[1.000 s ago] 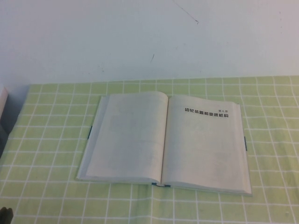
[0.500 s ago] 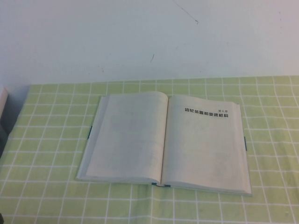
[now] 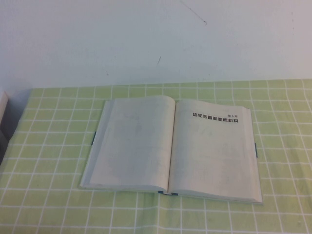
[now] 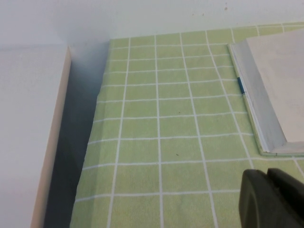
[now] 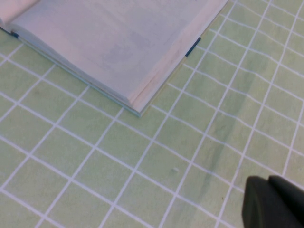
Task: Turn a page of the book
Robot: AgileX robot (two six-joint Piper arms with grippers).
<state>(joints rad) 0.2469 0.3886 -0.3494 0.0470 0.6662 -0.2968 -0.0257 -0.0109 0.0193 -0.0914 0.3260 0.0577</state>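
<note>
The book (image 3: 170,146) lies open and flat in the middle of the green checked cloth, with thin dark cover edges showing. Its left leaf, the page (image 3: 134,141), lies flat with its nearly blank side up. The right leaf carries only a bold black heading (image 3: 215,117). Neither gripper shows in the high view. In the left wrist view my left gripper (image 4: 267,173) hangs shut and empty over the cloth, just off the book's (image 4: 275,85) left near corner. In the right wrist view my right gripper (image 5: 268,179) is shut and empty, off the book's (image 5: 109,42) right near corner.
A white box or board (image 4: 28,133) stands at the table's left edge, with a dark gap beside it. A white wall (image 3: 156,39) rises behind the table. The green checked cloth (image 3: 48,204) surrounds the book on all sides.
A dark tip at the high view's bottom left corner one second ago has drawn out of sight. The book and its pages have not moved.
</note>
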